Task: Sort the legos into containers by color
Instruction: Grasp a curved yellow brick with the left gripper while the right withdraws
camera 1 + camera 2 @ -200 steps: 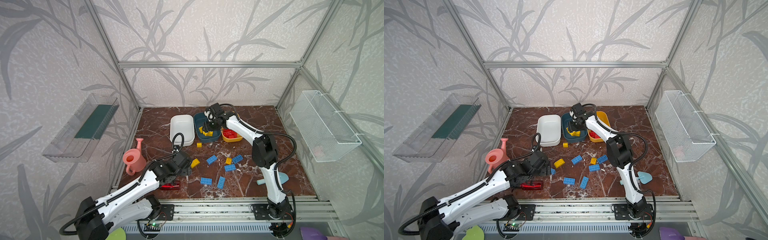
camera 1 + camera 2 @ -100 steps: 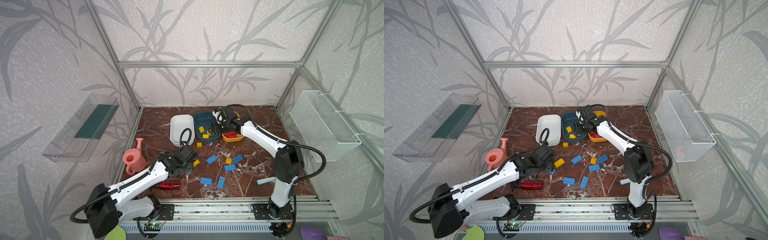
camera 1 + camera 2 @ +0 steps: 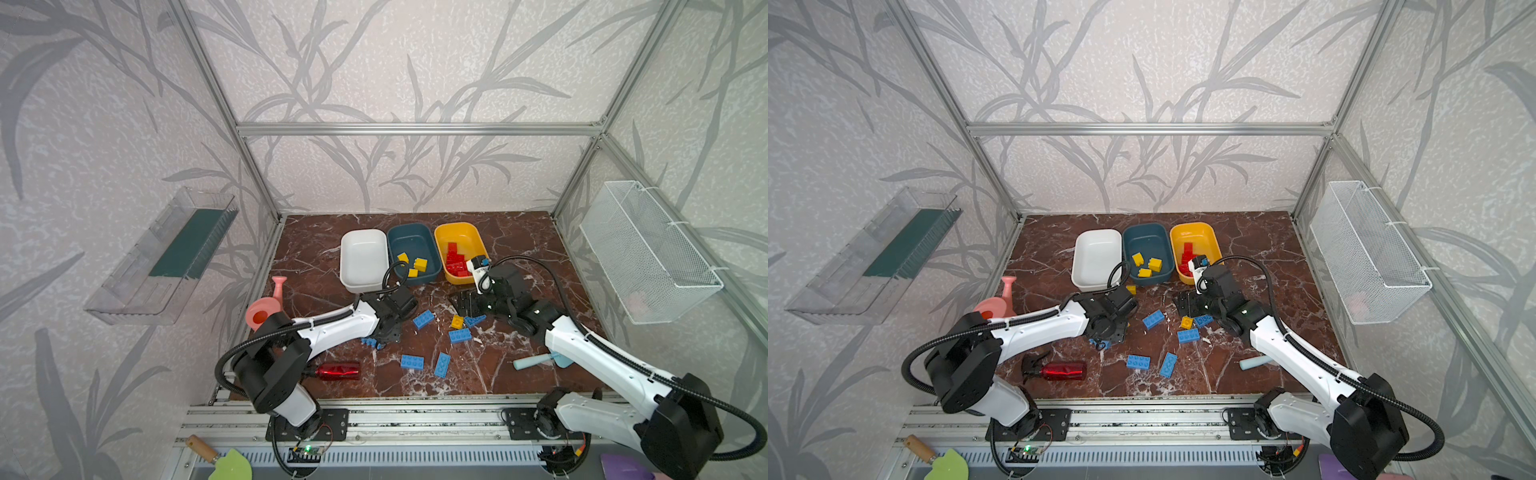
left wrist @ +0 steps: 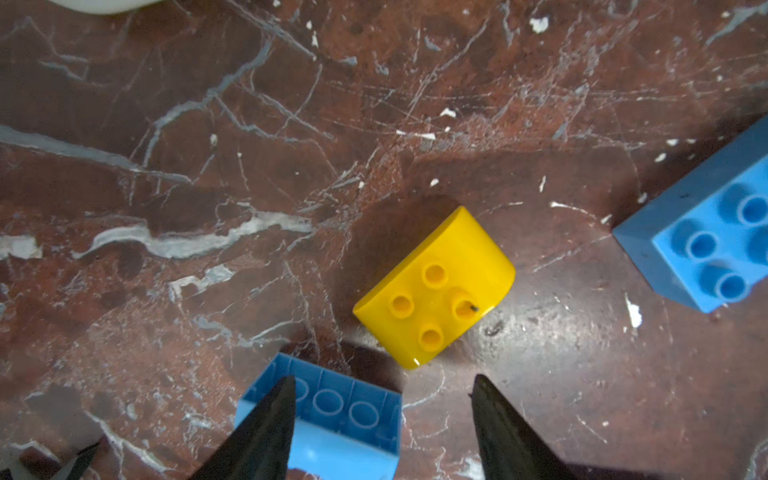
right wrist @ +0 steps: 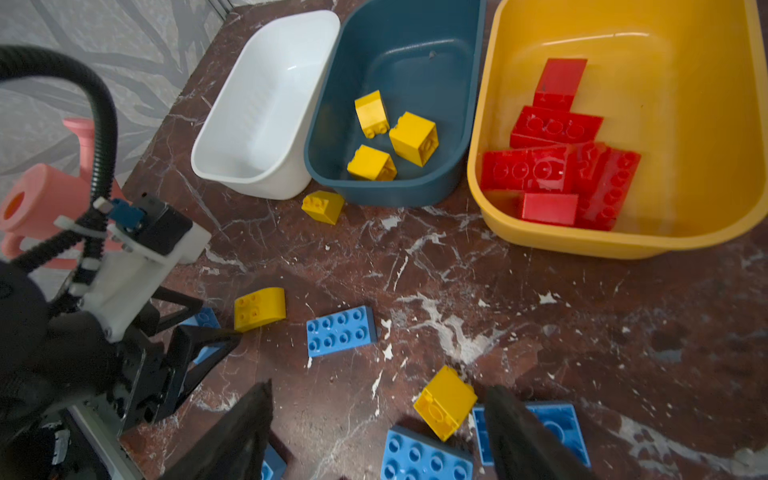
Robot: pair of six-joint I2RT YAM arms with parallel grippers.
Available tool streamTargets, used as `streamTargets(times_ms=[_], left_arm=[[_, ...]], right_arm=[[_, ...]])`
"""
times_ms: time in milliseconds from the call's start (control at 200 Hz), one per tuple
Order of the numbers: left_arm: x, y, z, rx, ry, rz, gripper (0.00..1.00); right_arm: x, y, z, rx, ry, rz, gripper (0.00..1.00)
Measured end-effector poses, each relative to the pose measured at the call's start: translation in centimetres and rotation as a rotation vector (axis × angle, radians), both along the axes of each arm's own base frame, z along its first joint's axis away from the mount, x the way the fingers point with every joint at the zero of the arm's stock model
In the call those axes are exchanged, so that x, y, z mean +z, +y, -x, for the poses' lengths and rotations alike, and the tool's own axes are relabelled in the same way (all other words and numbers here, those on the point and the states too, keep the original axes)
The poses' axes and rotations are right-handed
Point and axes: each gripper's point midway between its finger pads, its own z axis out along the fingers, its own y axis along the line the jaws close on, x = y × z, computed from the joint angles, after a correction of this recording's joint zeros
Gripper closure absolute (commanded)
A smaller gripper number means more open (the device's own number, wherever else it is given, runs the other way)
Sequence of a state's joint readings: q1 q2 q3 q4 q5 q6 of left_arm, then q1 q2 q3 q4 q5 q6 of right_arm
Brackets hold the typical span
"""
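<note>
My left gripper is open, low over the floor. An upside-down blue lego lies against one finger, with a gap to the other. Just beyond its tips lies a rounded yellow lego. My right gripper hangs open above a yellow cube lego and blue legos. At the back stand the containers: an empty white tub, a teal tub holding three yellow legos, and a yellow tub holding several red legos.
More blue legos lie scattered mid-floor, and a yellow lego sits in front of the teal tub. A red spray bottle, pink watering can and light blue scoop lie around. A wire basket and a clear tray hang on the walls.
My right gripper has drawn back from over the teal tub to the loose bricks mid-floor. My left gripper has moved from beside the spray bottle toward the bricks, its jaws narrower.
</note>
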State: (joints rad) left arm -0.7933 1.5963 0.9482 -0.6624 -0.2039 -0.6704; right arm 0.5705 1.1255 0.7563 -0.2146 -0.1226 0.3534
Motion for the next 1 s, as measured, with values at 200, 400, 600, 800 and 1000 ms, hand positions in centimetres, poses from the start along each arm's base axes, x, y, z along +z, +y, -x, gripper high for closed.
streamTargets(times_ms=[200,400,600,800,1000], left_arm=[[-1.3,-0.1,-1.2,0.011,0.015,-0.023,0.32],[-2.0,0.0,-2.2,0.025,0.020,-0.029,0.33],[-1.9,-0.3,-3.5,0.034,0.011,-0.020,0.46],[-2.1,-1.1,-4.1,0.029,0.009,0.004,0.58],[-2.2,-1.4,-4.2,0.035,0.002,0.025,0.70]], right_arm=[[0.2,-1.0,1.2,-0.010,-0.039,-0.020,0.19],[-0.3,-1.3,1.8,-0.009,-0.042,-0.024,0.19],[-0.9,-1.5,2.0,-0.012,-0.027,-0.020,0.19],[-0.8,-1.7,2.4,-0.012,-0.030,-0.021,0.19],[-0.5,-1.9,2.7,-0.012,-0.035,-0.025,0.19]])
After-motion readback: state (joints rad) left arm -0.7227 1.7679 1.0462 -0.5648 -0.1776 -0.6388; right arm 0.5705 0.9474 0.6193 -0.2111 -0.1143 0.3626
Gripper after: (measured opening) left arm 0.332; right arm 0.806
